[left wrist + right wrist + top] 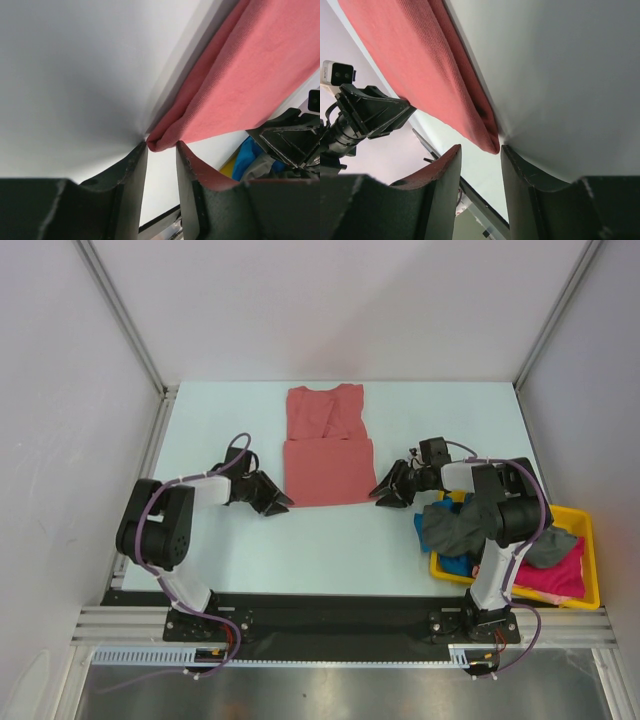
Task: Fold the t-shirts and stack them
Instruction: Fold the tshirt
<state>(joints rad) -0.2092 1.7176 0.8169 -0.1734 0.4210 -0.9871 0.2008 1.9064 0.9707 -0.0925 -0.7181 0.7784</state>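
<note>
A salmon-red t-shirt (325,455) lies partly folded on the table's middle, its near half doubled over. My left gripper (281,503) is open at the shirt's near left corner; in the left wrist view the folded corner (162,141) sits just at the tips of the open gripper (161,150). My right gripper (382,493) is open at the near right corner; in the right wrist view the corner (487,140) sits at the tips of the open gripper (481,152). Dark grey (452,525), blue (455,565) and magenta-pink (555,578) shirts sit in a heap at the right.
A yellow tray (588,530) at the near right holds the heap of shirts, and the grey one hangs over its left rim. White walls enclose the table on the left, back and right.
</note>
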